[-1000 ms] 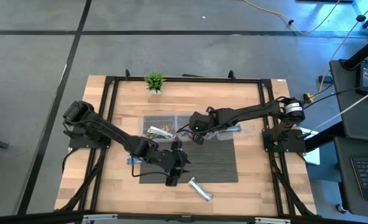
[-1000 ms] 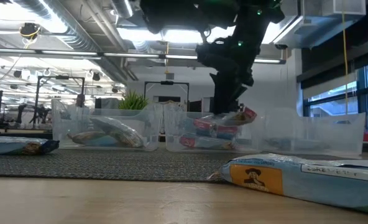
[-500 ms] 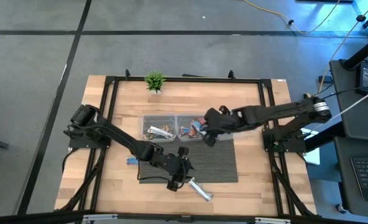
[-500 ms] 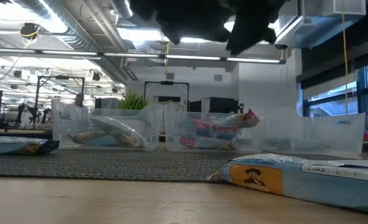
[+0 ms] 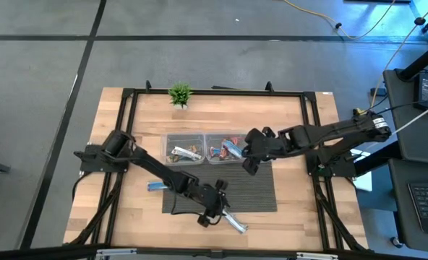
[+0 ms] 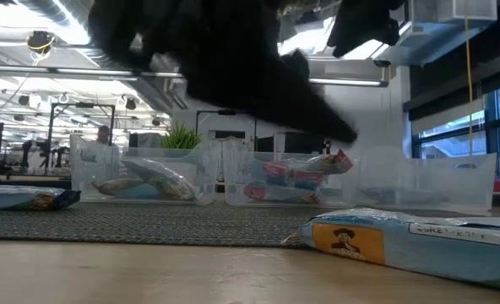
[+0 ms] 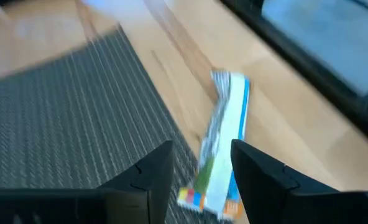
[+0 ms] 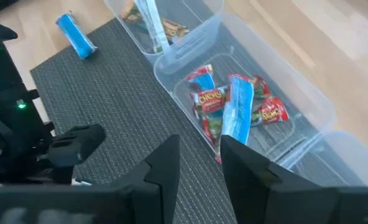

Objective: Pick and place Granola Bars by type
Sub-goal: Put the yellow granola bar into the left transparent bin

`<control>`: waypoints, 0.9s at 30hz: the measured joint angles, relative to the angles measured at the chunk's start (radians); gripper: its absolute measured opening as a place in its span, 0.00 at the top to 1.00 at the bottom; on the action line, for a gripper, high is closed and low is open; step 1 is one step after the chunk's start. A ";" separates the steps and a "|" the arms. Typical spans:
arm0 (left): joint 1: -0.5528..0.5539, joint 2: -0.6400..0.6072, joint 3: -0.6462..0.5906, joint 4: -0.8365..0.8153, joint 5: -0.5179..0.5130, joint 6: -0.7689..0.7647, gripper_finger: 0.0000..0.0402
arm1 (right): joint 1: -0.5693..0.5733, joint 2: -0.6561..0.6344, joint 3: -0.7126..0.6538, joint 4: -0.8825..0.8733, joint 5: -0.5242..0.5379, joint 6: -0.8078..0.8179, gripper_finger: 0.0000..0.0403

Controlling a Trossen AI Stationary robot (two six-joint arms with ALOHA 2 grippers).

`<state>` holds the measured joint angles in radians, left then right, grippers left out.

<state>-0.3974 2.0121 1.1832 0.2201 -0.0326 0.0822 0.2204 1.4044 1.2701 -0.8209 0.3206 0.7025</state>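
Observation:
A silvery-white and blue bar (image 7: 224, 140) lies flat on the wood just off the grey mat's near edge (image 5: 233, 221), and shows large in the low view (image 6: 402, 241). My left gripper (image 7: 201, 148) is open above it, a finger on either side, near the mat's near edge (image 5: 218, 205). My right gripper (image 8: 199, 142) is open and holds nothing; it is over the mat beside the bins (image 5: 249, 165). A blue bar (image 8: 237, 115) lies on red bars in the middle bin (image 5: 215, 139). Another blue bar (image 5: 156, 185) lies on the wood left of the mat.
Three clear bins stand in a row along the mat's far edge: the left bin (image 5: 172, 137) holds brown multicoloured bars and a silvery one, the right bin (image 8: 352, 165) is partly out of frame. A small green plant (image 5: 179, 94) stands at the far edge. A black frame rims the table.
My right gripper has risen out of the middle bin and drawn back toward the table's right and near side. My left gripper has moved across the mat toward the near edge and right, arriving over the silvery-white bar. The bars on the table have not moved.

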 joint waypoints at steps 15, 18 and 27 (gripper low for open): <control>-0.009 0.072 -0.001 0.040 0.061 0.042 0.62 | 0.000 0.000 0.000 -0.045 -0.001 0.053 0.70; -0.009 0.071 0.000 0.047 0.063 0.039 0.62 | 0.000 0.000 0.000 -0.046 -0.003 0.054 0.70; -0.002 0.085 0.000 0.045 0.114 0.062 0.63 | 0.000 0.000 0.000 -0.045 -0.008 0.096 0.70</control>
<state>-0.3994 2.0976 1.1831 0.2653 0.0818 0.1440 0.2207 1.4044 1.2701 -0.8658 0.3130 0.7987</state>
